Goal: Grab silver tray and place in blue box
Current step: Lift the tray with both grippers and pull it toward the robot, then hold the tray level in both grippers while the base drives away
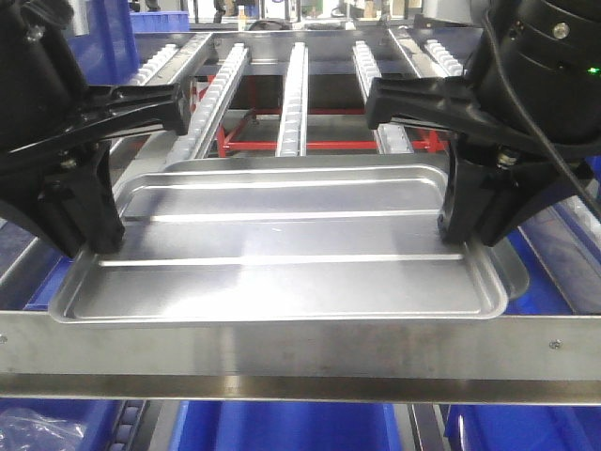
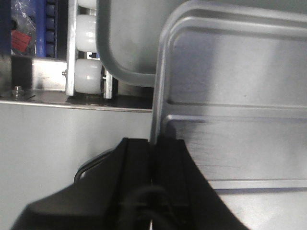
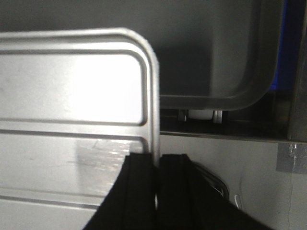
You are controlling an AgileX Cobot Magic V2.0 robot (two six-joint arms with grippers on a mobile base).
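Note:
The silver tray [image 1: 282, 240] spans the middle of the front view, shiny, with long ridges in its recessed panel. My left gripper [image 1: 97, 240] is shut on its left rim, seen up close as black fingers [image 2: 136, 153] pinching the rim of the silver tray [image 2: 230, 96]. My right gripper [image 1: 457, 230] is shut on the right rim; the right wrist view shows its fingers [image 3: 175, 167] clamping the edge of the silver tray [image 3: 72, 96]. Blue plastic [image 1: 282, 427] shows below the front rail; I cannot tell whether it is the blue box.
A second metal tray [image 1: 515, 268] lies under the held one, and its corner [image 2: 124, 48] [image 3: 216, 72] shows in both wrist views. A steel front rail [image 1: 300, 352] runs across close below. Roller tracks [image 1: 296, 94] and a red frame [image 1: 244, 141] stand behind.

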